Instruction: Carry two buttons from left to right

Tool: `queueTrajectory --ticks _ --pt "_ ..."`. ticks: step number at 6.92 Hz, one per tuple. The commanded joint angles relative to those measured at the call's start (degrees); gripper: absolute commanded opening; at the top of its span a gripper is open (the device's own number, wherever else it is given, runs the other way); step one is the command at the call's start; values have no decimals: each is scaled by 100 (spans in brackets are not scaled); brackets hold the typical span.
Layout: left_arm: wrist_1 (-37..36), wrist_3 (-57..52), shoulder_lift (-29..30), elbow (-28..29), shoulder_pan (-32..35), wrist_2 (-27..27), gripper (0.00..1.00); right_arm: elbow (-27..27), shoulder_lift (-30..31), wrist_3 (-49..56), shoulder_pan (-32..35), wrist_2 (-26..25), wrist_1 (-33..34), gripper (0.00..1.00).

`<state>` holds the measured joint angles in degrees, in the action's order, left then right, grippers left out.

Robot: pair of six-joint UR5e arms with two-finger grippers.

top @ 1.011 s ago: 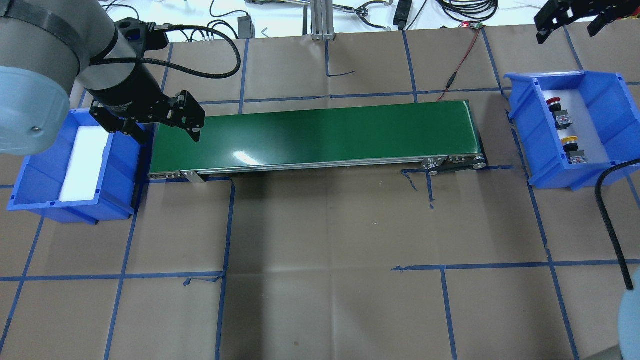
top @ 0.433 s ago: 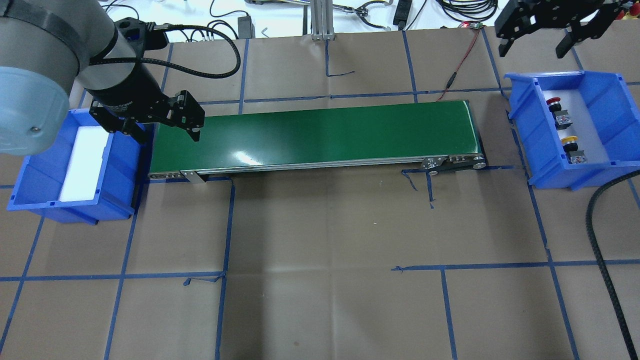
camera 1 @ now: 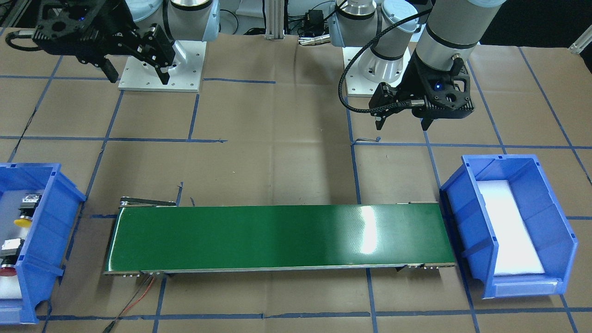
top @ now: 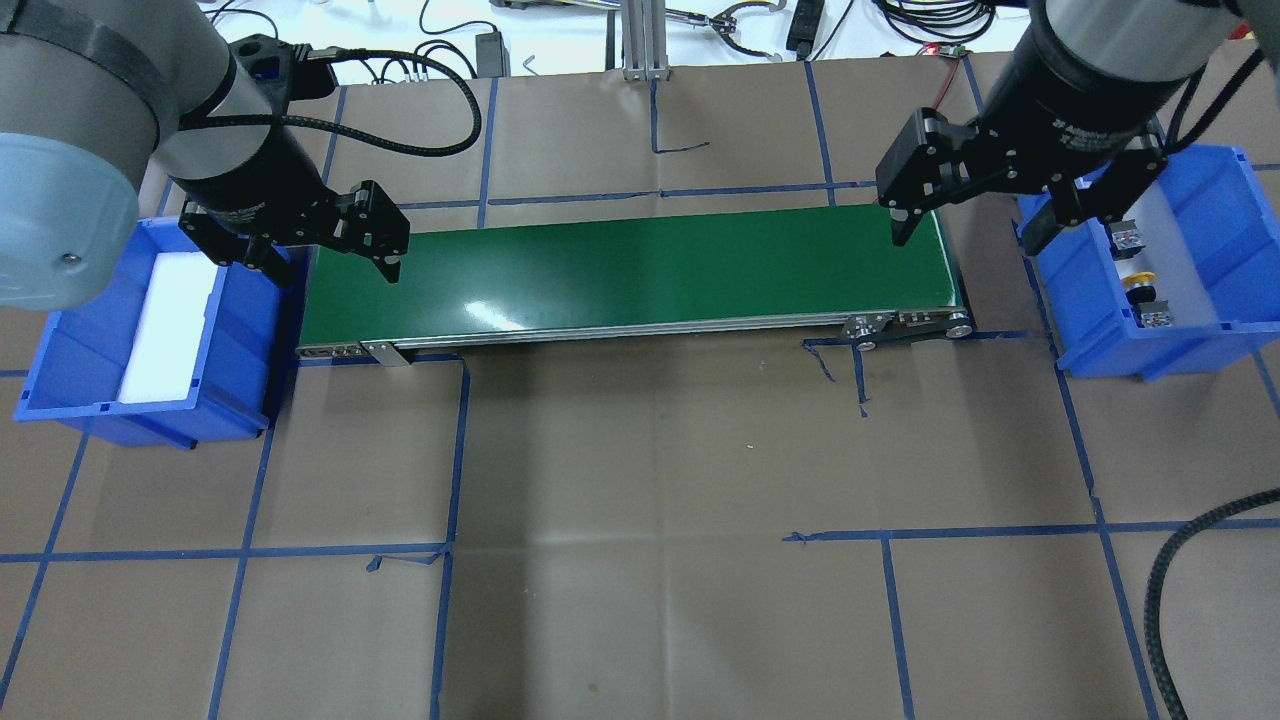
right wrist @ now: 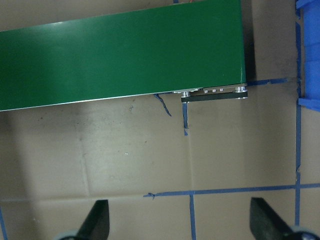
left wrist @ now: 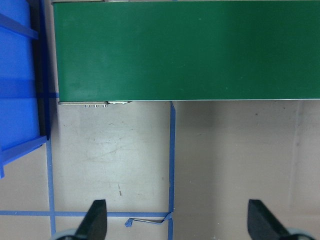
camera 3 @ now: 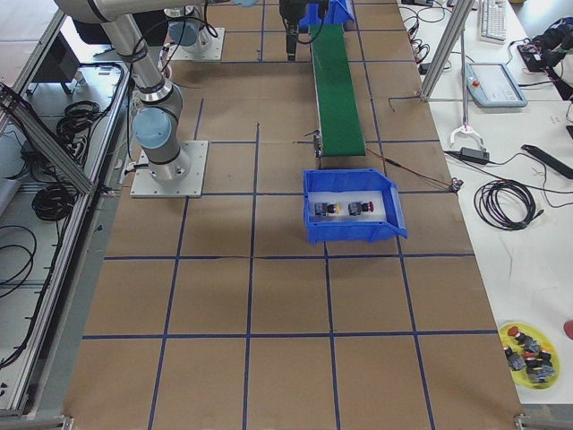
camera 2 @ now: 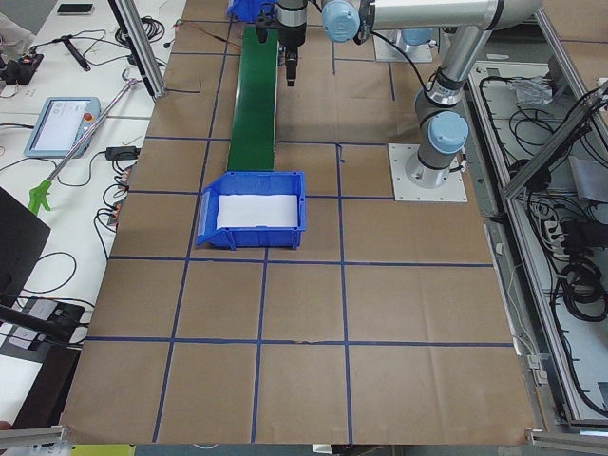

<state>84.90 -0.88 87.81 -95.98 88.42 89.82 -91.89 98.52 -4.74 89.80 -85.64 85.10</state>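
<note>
Both buttons lie in the blue right bin [top: 1215,200]. The yellow button [top: 1141,281] shows fully. The red button [top: 1128,237] shows only its grey body, as my right gripper covers its cap. In the front view the yellow button [camera 1: 22,221] and the red button [camera 1: 6,269] are both plain. My right gripper [top: 965,238] is open and empty, and hangs high near the belt's right end. My left gripper [top: 335,268] is open and empty above the belt's left end. Both wrist views show open fingers [left wrist: 96,220] [right wrist: 97,220] with nothing between them.
A green conveyor belt [top: 650,265] runs between the bins. The blue left bin [top: 240,340] holds only a white foam pad. Blue tape lines cross the brown paper table. Cables lie along the far edge, and a red wire [top: 915,140] leads to the belt.
My right arm has swung in from the far right corner toward the belt's right end and the right bin. My left arm has not moved. The buttons have stayed put.
</note>
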Motion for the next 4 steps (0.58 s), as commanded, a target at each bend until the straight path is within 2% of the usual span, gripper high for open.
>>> queueTrajectory --ticks 1,4 --pt "0 0 -1 0 0 0 100 -539 290 35 -59 -31 630 100" --pt "0 0 -1 0 0 0 100 -497 247 61 -278 -23 596 100"
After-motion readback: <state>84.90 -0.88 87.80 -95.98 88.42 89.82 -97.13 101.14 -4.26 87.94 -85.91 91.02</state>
